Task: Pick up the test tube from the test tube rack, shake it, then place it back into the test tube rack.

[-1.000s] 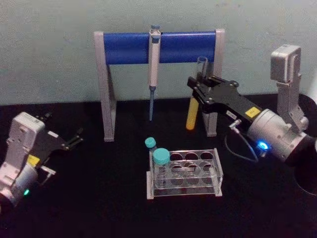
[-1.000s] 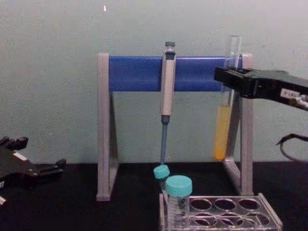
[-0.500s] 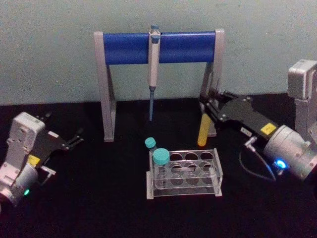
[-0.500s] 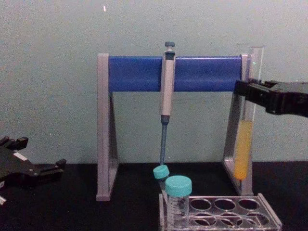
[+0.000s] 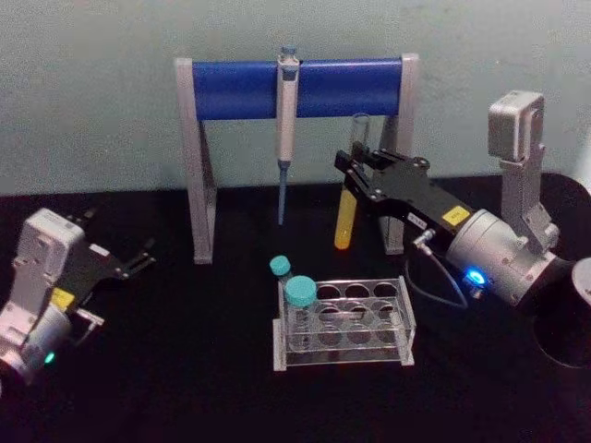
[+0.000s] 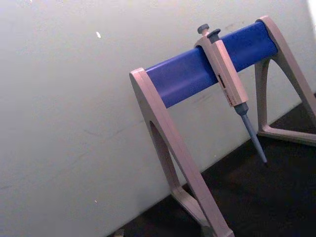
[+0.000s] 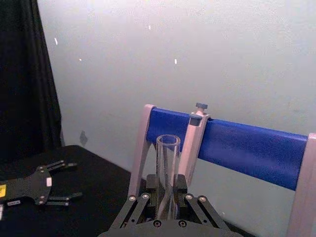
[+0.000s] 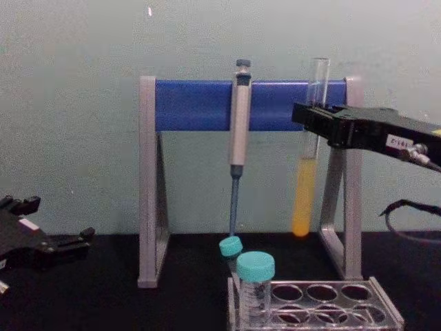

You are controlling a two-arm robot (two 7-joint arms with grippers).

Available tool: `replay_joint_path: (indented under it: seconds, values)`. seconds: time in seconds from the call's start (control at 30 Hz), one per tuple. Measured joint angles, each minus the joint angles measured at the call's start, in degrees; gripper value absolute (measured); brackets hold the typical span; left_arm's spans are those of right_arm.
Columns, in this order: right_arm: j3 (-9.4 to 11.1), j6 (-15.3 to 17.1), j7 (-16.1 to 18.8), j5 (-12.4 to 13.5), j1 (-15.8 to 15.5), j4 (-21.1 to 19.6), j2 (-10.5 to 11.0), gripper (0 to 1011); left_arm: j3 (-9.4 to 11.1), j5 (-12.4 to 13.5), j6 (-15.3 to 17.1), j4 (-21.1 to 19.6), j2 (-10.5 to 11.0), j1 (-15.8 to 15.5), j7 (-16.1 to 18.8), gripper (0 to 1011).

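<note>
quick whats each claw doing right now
Left claw: open, holding nothing, low at the left.
Right claw: closed on the test tube, upright in the air.

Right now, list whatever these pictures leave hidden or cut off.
Right wrist view: the right gripper hides the lower, liquid-filled part of the test tube.
Chest view: the bottom edge cuts off the base of the test tube rack.
Chest view: the left edge cuts off the rear of the left gripper.
</note>
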Motion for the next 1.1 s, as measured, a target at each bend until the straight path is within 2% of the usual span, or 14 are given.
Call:
replay_joint_path:
  seconds: [0.77, 1.1]
  values:
    - [1.41, 0.37, -0.55, -1.01, -0.92, -0.22, 0.59, 241, 0.00, 0.00, 0.00, 0.00, 0.00, 0.00, 0.00, 1001]
    - [3.67, 0.42, -1.40, -1.26, -4.51, -2.89, 2.67, 242, 0.00, 0.00, 0.00, 0.00, 0.00, 0.00, 0.00, 1001]
